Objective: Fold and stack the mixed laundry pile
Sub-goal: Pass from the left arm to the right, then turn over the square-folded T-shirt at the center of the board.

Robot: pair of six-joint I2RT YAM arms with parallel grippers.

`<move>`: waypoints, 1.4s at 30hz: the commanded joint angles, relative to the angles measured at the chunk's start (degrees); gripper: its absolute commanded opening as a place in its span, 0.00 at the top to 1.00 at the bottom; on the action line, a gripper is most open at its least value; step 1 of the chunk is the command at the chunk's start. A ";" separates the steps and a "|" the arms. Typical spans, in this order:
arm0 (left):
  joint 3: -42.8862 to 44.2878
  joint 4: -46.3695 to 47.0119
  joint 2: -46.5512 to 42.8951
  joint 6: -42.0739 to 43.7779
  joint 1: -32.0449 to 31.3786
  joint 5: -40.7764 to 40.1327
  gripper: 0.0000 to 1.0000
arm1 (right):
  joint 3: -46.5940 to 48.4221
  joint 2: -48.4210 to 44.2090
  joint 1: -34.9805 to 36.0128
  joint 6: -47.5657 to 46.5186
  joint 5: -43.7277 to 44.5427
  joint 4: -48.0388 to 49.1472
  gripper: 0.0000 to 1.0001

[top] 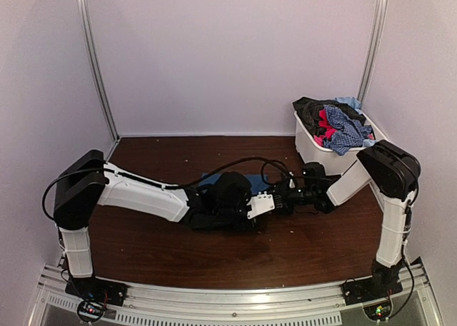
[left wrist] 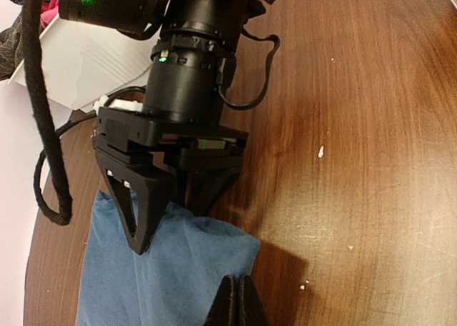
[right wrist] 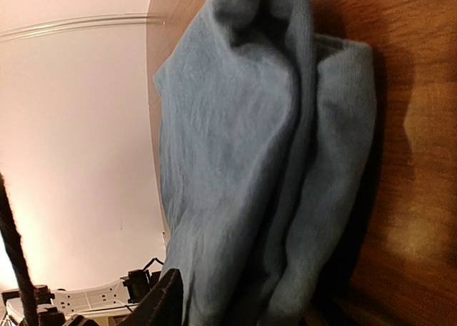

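Observation:
A dark-blue T-shirt (top: 218, 178) lies bunched on the brown table between both arms. In the left wrist view it (left wrist: 164, 276) is rumpled. My left gripper (left wrist: 237, 297) is shut, with its tips on the shirt's near edge; from above it (top: 265, 205) is low over the table. My right gripper (left wrist: 171, 226) faces it, fingers astride a raised fold of the same shirt. In the right wrist view the shirt (right wrist: 257, 148) fills the gap between the fingers (right wrist: 166, 301). The rest of the laundry pile (top: 335, 123), with black, red and blue-checked clothes, sits in the bin.
The white plastic bin (top: 314, 151) stands at the back right, close behind the right arm; it also shows in the left wrist view (left wrist: 86, 62). Black cables (left wrist: 43, 126) loop over the arms. Small white crumbs (left wrist: 320, 152) dot the table. White walls close in the back and sides.

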 commanded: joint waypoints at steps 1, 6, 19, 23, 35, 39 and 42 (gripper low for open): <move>-1.18 3.31 -2.76 0.52 -0.92 1.49 1.00 | 2.18 1.99 0.07 2.69 1.24 2.24 0.51; -2.53 2.79 -3.65 0.81 -1.80 1.62 1.00 | 4.91 5.52 -1.08 4.07 1.72 3.37 0.56; -5.23 2.82 -6.34 0.21 -2.51 1.64 1.00 | 12.43 10.59 -2.07 1.50 3.10 -1.61 0.74; -5.31 2.54 -6.67 0.10 -2.52 1.61 1.00 | 13.69 10.44 -2.10 -0.27 3.98 -4.01 0.97; -17.66 4.65 -21.53 -16.13 5.56 -2.04 0.51 | 27.75 -1.04 -2.52 -29.62 11.58 -40.97 1.00; -22.76 5.87 -28.74 -23.14 11.95 -0.51 0.33 | 37.43 -5.15 -2.92 -44.65 20.81 -57.93 1.00; -26.58 6.52 -33.32 -26.40 14.97 -1.48 0.30 | 47.39 -7.36 -3.01 -53.19 27.27 -67.95 1.00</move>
